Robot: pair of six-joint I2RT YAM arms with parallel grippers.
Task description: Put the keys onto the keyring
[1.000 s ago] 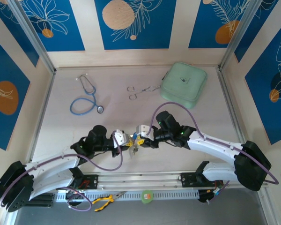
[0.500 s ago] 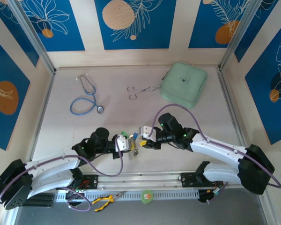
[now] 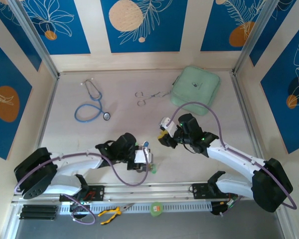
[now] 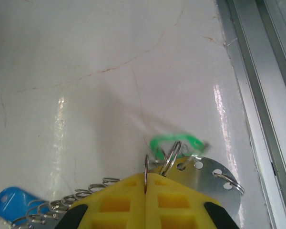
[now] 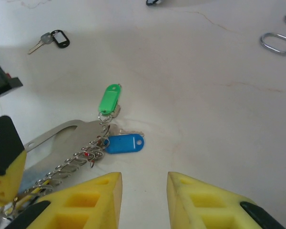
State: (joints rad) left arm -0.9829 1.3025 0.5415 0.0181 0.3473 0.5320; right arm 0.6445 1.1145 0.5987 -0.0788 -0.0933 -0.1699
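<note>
At the near edge of the table (image 3: 119, 74), centre, the left gripper (image 4: 146, 179) is clamped on the keyring (image 5: 62, 136). The green key (image 5: 109, 98) and blue key (image 5: 125, 143) lie against its chain of small rings. The right gripper (image 5: 144, 180) sits just beyond, fingers apart, holding nothing. The black-headed key (image 5: 60, 38) lies well apart.

Bright light, tabletop (image 4: 86, 57) glare, soft shadows

The keyring (image 5: 55, 138) is a flat pale grey metal loop with a long slot, lying at a slant and apparently pinched in the left gripper (image 4: 146, 183), though the exact grip spot is unclear. The green-headed key (image 5: 109, 99) and blue-headed key (image 5: 124, 143) hang off its end by small split rings (image 5: 81, 160), just beside each other. The black-headed key (image 5: 53, 38) lies flat on its own, well apart.
</note>
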